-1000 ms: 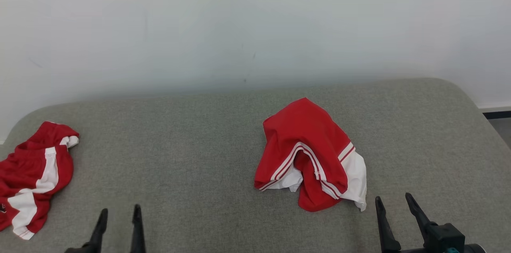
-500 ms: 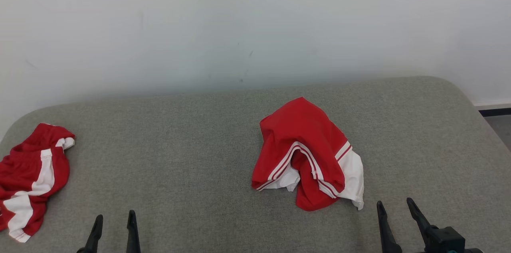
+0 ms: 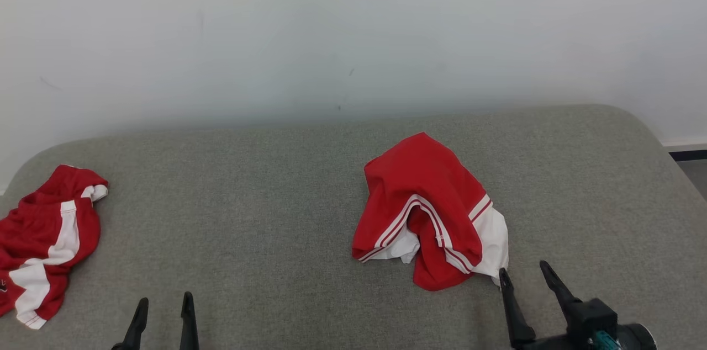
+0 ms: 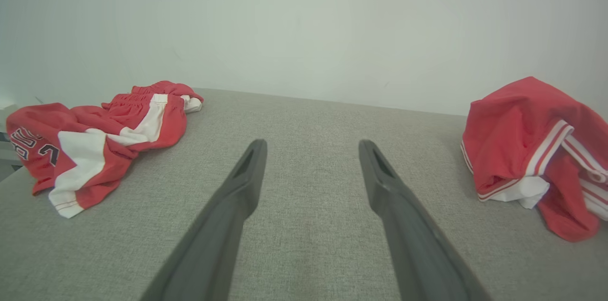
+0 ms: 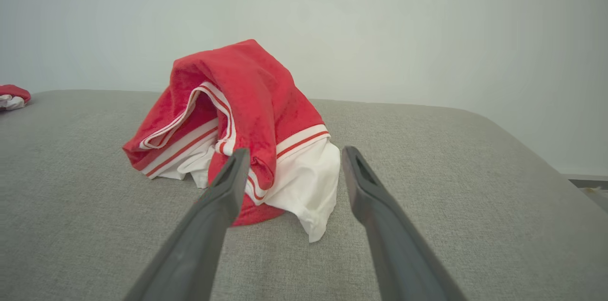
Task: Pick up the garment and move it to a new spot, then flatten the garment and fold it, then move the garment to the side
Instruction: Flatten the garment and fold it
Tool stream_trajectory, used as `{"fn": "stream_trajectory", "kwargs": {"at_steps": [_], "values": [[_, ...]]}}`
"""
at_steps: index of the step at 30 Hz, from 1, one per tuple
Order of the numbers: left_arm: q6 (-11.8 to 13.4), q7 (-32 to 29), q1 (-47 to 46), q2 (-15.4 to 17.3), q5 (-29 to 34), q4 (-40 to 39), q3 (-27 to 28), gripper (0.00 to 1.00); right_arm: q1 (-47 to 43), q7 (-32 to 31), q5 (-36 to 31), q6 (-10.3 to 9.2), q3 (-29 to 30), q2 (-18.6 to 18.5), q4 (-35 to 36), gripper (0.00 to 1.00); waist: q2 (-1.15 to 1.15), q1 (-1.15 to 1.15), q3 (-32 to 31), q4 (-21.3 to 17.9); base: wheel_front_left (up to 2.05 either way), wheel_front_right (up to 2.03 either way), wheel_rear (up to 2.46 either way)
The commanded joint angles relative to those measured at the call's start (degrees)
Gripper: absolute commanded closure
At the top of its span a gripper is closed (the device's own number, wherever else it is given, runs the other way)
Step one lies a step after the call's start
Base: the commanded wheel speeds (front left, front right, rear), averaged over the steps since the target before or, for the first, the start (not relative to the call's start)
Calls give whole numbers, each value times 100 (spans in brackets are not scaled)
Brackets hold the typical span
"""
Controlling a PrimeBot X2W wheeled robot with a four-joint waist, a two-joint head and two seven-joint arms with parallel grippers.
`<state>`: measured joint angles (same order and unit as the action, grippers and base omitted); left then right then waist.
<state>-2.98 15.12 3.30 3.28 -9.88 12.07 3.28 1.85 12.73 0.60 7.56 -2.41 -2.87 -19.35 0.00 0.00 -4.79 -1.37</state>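
Observation:
A crumpled red garment (image 3: 428,206) with white panels and stripes lies in a heap right of centre on the grey padded table (image 3: 259,217). In the right wrist view the same garment (image 5: 247,116) sits just ahead of the fingers. My right gripper (image 3: 523,278) stands open at the garment's near right corner, its left fingertip close to the white hem. My left gripper (image 3: 164,306) is open over bare table at the lower left, with nothing between its fingers (image 4: 247,168). The left wrist view has the garment (image 4: 527,144) far to the right.
A second red and white garment (image 3: 47,234) with dark lettering lies at the table's left edge, also seen as that garment (image 4: 99,135) in the left wrist view. A pale wall (image 3: 353,35) rises behind the table. The table's rounded right edge drops to the floor (image 3: 693,173).
My right gripper has moved left and forward toward the garment's white corner. The left gripper stays low at the bottom edge. The camera shifted slightly; the garments lie as before.

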Motion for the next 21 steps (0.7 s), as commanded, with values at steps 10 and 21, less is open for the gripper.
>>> {"fn": "stream_trajectory", "kwargs": {"at_steps": [10,21], "values": [[-97,5,-195,-31,83,-6,-139,0,1200,-843,-412,-14,-707,-2,-1003,0,0,0,263,239,0,0,0],[-131,5,-388,-39,27,32,-377,0,2231,-972,-1075,-14,-689,-91,-2524,0,0,0,482,575,0,0,0]]}}
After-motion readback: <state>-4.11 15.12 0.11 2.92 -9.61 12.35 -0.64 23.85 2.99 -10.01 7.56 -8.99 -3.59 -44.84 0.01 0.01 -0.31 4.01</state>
